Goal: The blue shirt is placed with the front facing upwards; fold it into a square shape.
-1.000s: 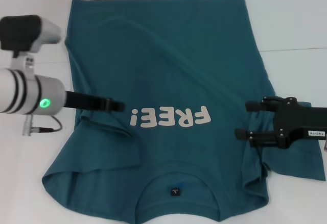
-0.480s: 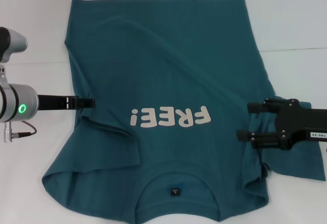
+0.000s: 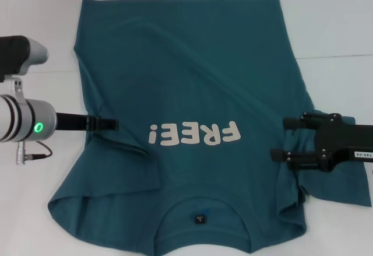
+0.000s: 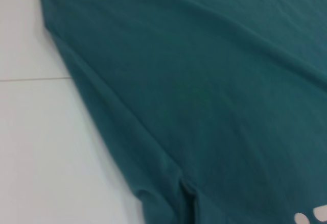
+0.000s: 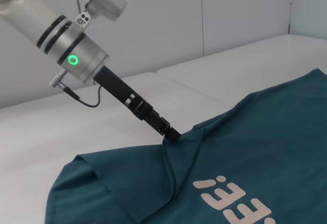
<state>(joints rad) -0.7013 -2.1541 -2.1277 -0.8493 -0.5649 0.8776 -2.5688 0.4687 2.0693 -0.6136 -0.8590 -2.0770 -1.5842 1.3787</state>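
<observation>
Jaws of the left gripper (image 3: 111, 123) are wide open at the left edge of the blue shirt (image 3: 192, 81), just at the armpit; in the right wrist view the cloth rises in a small peak at the tip. The right gripper (image 3: 282, 137) stands with its two fingers well apart, one above the other, at the opposite armpit, holding nothing yet. The shirt lies flat on the white table (image 3: 338, 28), front up, collar toward the robot, the white letters (image 3: 194, 133) between both grippers. Probably both sides must be gripped so the fold stays even.
</observation>
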